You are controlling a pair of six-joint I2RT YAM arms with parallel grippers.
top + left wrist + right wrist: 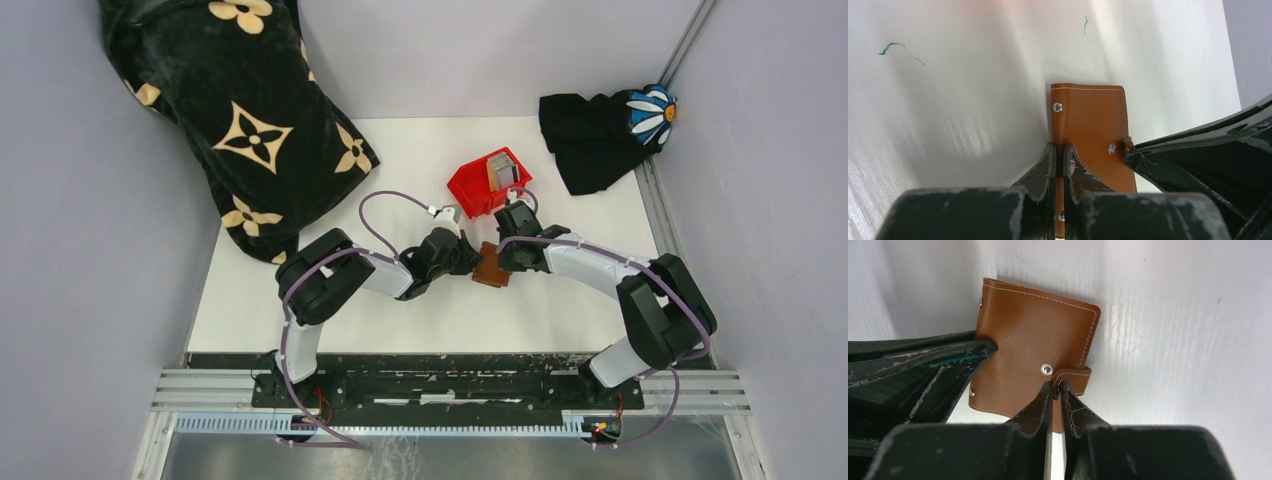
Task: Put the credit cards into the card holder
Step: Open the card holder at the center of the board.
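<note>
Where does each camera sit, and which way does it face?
Top external: above and behind the bases, looking down at the table; both arms, left gripper and right gripper show.
Left wrist: on the left arm, looking along its shut fingers at the card holder; the right gripper shows.
Right wrist: on the right arm, facing the snap tab; own fingers and the left gripper show.
Shared: all three see the card holder.

This looks like a robot test cell, most likely in a lab. A white tabletop (420, 320) is boxed in by plain grey walls (90, 250). Aluminium rails (200, 385) run along the bottom of the frame, where the cabled left arm (330, 280) and right arm (640, 300) are bolted side by side. Patterned black cloth (230, 110) hangs at upper left, and another dark cloth (595, 135) at upper right.
</note>
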